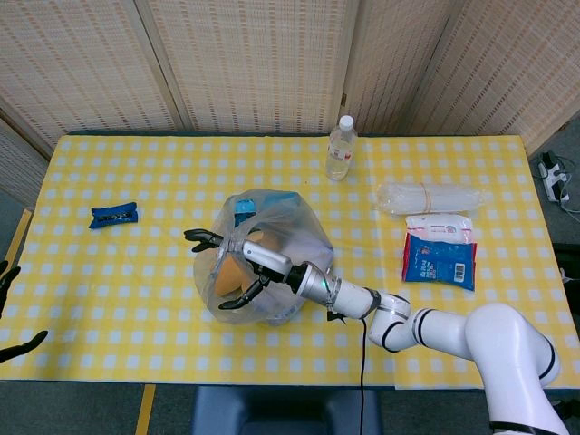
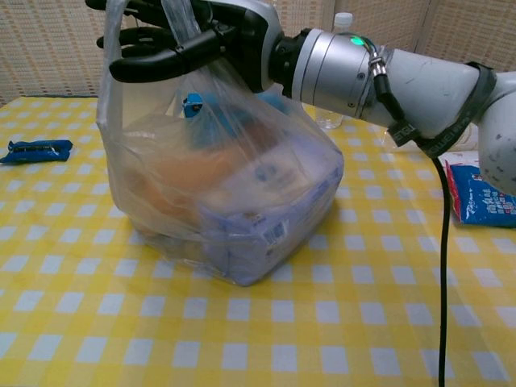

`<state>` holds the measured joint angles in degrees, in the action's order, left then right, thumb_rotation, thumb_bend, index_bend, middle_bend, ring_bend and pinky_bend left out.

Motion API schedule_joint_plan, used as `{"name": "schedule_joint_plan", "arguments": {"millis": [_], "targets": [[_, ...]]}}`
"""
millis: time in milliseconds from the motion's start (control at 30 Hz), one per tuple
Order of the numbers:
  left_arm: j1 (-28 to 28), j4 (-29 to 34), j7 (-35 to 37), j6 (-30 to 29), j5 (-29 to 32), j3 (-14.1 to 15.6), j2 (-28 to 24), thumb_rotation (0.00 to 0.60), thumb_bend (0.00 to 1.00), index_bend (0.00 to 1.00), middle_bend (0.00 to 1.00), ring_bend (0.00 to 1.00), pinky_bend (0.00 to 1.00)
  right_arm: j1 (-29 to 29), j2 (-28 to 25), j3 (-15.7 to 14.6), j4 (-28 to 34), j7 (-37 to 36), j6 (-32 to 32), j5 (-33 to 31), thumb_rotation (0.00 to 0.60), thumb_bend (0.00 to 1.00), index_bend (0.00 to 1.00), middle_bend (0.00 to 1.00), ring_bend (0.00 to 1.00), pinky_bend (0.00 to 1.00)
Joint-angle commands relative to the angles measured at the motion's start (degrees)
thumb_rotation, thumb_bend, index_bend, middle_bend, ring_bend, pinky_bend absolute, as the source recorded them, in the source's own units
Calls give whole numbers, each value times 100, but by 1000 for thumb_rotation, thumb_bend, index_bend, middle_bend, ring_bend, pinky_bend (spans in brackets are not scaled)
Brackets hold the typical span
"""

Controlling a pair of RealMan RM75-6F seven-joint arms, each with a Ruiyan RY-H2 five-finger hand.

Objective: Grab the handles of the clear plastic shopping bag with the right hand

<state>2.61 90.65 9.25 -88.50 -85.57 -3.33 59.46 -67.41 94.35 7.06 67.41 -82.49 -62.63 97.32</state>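
Yellow-and-white checked cloth covers the tabletop (image 1: 109, 172). In the head view, one clear plastic shopping bag (image 1: 299, 227) is seen standing near the middle of it, filled with packaged goods. The right hand (image 1: 237, 267) is reached in from the bag's right side and lies over its mouth, fingers spread toward the left; one handle loop appears draped across the hand. The fingers are not closed, so nothing is judged to be grasped yet. The left hand (image 1: 14, 340) is seen only at the frame's lower left edge, off the tabletop and well apart from the bag, fingers apart and empty. Also counted: one water bottle (image 1: 341, 148), one blue packet (image 1: 114, 215), one roll of clear bags (image 1: 428, 196), one blue-and-white pouch (image 1: 439, 256).

In the chest view, the bag (image 2: 234, 210) stands upright, its handles (image 2: 179, 14) drawn up vertically past the right hand (image 2: 189, 40). A strip of film passes between the spread fingers. The handles thus lie at the hand itself; closing the fingers around them is judged the pending move.
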Motion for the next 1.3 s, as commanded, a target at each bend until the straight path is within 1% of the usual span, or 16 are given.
{"name": "schedule_joint_plan", "arguments": {"millis": [33, 167, 300, 433, 533, 633, 700, 767, 833, 900, 967, 1000, 1033, 1067, 1167, 1300], "targets": [[-1, -5, 18, 9, 14, -4, -6, 600, 170, 0, 0, 0, 0, -118, 73, 50, -51, -728, -11, -54, 600, 206, 0, 54, 146, 0], [9, -9, 47, 26, 10, -11, -16, 600, 170, 0, 0, 0, 0, -202, 103, 83, -149, -1304, -91, -48, 600, 207, 0, 71, 121, 0], [41, -8, 57, 84, 19, -17, -23, 600, 170, 0, 0, 0, 0, -210, 115, 146, -143, -1699, -223, -104, 600, 206, 6, 114, 142, 0], [44, 11, 43, 92, 15, -14, -31, 600, 170, 0, 0, 0, 0, -202, 165, 236, -199, -1841, -313, -203, 600, 207, 82, 185, 187, 40], [27, 18, 42, 55, 12, -17, -35, 600, 170, 0, 0, 0, 0, -191, 166, 310, -189, -1902, -330, -300, 600, 206, 184, 271, 249, 144], [20, 25, 54, 50, 18, -18, -46, 600, 170, 0, 0, 0, 0, -179, 158, 381, -144, -1897, -304, -406, 600, 206, 297, 373, 318, 205], [15, 27, 60, 39, 13, -19, -52, 600, 170, 0, 0, 0, 0, -141, 176, 457, -79, -1873, -303, -531, 600, 207, 370, 442, 375, 257], [7, 25, 75, 19, 1, -17, -57, 600, 170, 0, 0, 0, 0, -78, 209, 539, 20, -1845, -335, -661, 600, 209, 446, 517, 451, 336], [1, 23, 87, 9, -3, -17, -63, 600, 170, 0, 0, 0, 0, -11, 246, 627, 131, -1903, -361, -802, 600, 209, 489, 565, 501, 395], [-7, 22, 101, 2, -8, -13, -69, 600, 170, 0, 0, 0, 0, 79, 284, 773, 297, -2032, -328, -1063, 600, 251, 538, 622, 557, 461], [-18, 25, 105, -11, -19, -4, -76, 600, 170, 0, 0, 0, 0, 177, 296, 969, 537, -2180, -209, -1417, 600, 373, 615, 700, 640, 559], [-25, 28, 106, -21, -26, 1, -80, 600, 170, 0, 0, 0, 0, 217, 278, 1045, 650, -2217, -128, -1569, 600, 411, 639, 724, 668, 592], [-36, 34, 105, -40, -38, 6, -86, 600, 170, 0, 0, 0, 0, 264, 243, 1138, 796, -2207, -17, -1752, 600, 470, 676, 763, 715, 647], [-46, 38, 105, -60, -48, 8, -89, 600, 170, 0, 0, 0, 0, 302, 218, 1204, 897, -2149, 54, -1885, 600, 505, 701, 790, 749, 690], [-72, 44, 105, -113, -71, 14, -91, 600, 170, 0, 0, 0, 0, 416, 135, 1405, 1236, -1964, 267, -2280, 600, 534, 719, 811, 817, 789], [-93, 37, 99, -137, -119, 44, -82, 600, 170, 0, 0, 0, 0, 578, -44, 1647, 1704, -1684, 572, -2695, 600, 535, 709, 804, 832, 807]]}}
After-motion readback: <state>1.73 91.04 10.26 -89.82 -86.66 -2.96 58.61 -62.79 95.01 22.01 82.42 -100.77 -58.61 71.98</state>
